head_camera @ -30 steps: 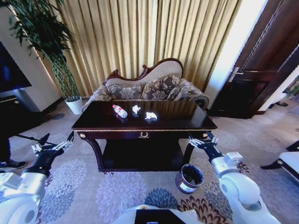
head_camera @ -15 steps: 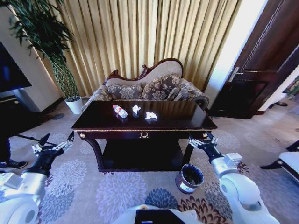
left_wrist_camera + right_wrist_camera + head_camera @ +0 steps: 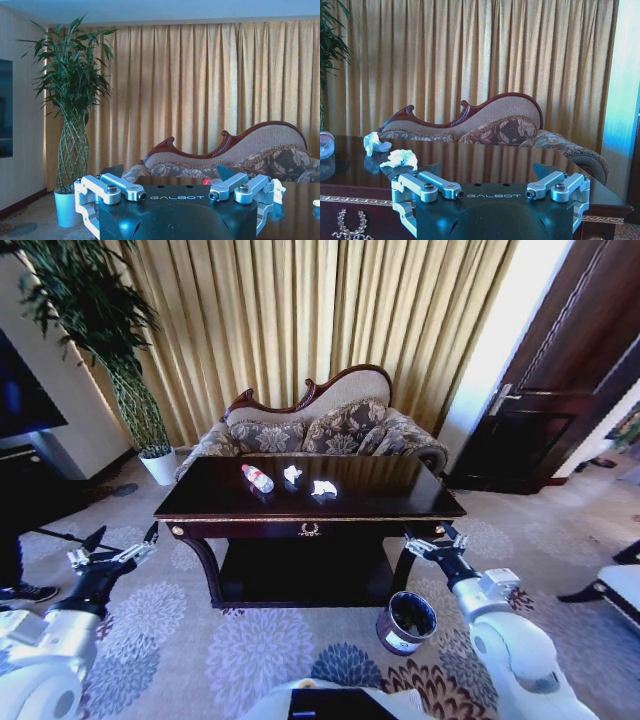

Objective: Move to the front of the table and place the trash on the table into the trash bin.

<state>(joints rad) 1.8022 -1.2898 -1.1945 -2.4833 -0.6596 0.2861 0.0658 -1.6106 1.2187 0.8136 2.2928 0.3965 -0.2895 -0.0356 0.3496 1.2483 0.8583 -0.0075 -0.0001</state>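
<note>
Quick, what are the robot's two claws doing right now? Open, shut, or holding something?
Left gripper: open, holding nothing, low beside the table.
Right gripper: open, holding nothing, by the table's front corner.

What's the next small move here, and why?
Probably roll the base a little closer to the table. Both grippers, left and right, hang open and empty below the tabletop edge, while the bottle and two paper wads lie toward the table's far side. The trash bin stands on the carpet by the right arm.
</note>
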